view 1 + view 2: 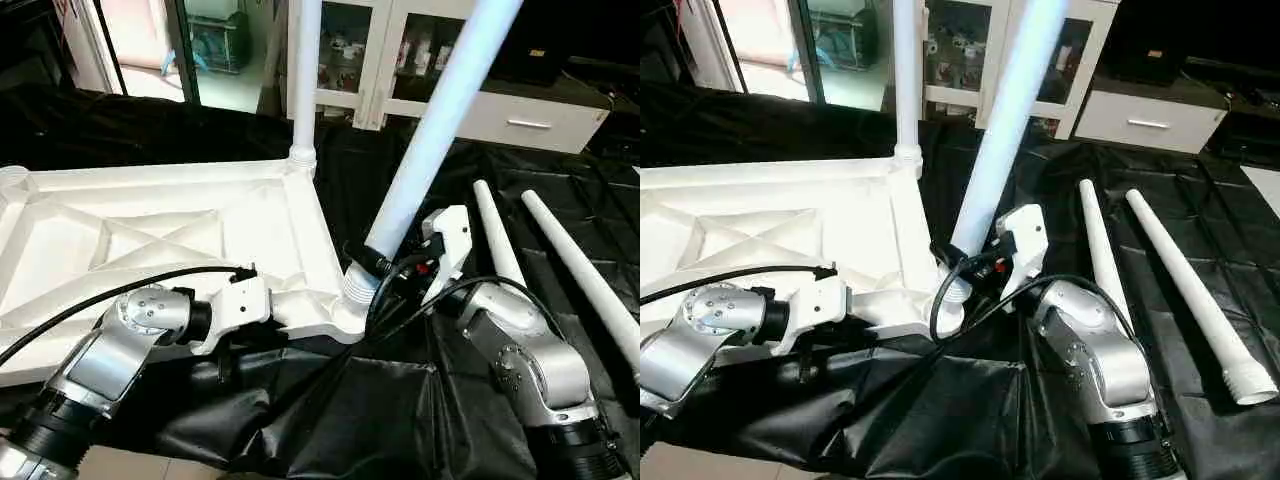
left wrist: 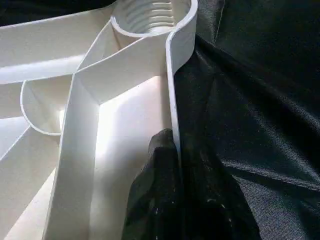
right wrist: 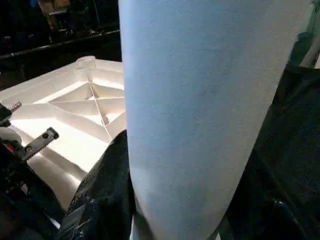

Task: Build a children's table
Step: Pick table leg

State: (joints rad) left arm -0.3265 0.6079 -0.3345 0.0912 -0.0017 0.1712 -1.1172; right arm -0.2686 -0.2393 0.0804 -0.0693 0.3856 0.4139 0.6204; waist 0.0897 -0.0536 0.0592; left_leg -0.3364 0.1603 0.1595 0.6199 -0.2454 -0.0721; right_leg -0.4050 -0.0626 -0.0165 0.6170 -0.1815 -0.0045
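Note:
The children's table top (image 1: 150, 230) lies upside down on the black sheet, its X-ribbed underside facing up. One white leg (image 1: 305, 80) stands upright in the far right corner socket. A second leg (image 1: 440, 110) leans to the right, its threaded end at the near right corner socket (image 1: 355, 295). My right gripper (image 1: 385, 262) is shut on this leaning leg just above the thread; in the right wrist view the leg (image 3: 200, 100) sits between the black fingers (image 3: 107, 190). My left gripper (image 2: 177, 150) is shut on the top's near rim (image 2: 172, 90), one finger on each side.
Two loose legs (image 1: 497, 235) (image 1: 585, 275) lie side by side on the black sheet at the right. White cabinets with glass doors (image 1: 380, 50) and a drawer unit (image 1: 530, 120) stand behind the work table. Its front edge (image 1: 130, 465) runs close below my forearms.

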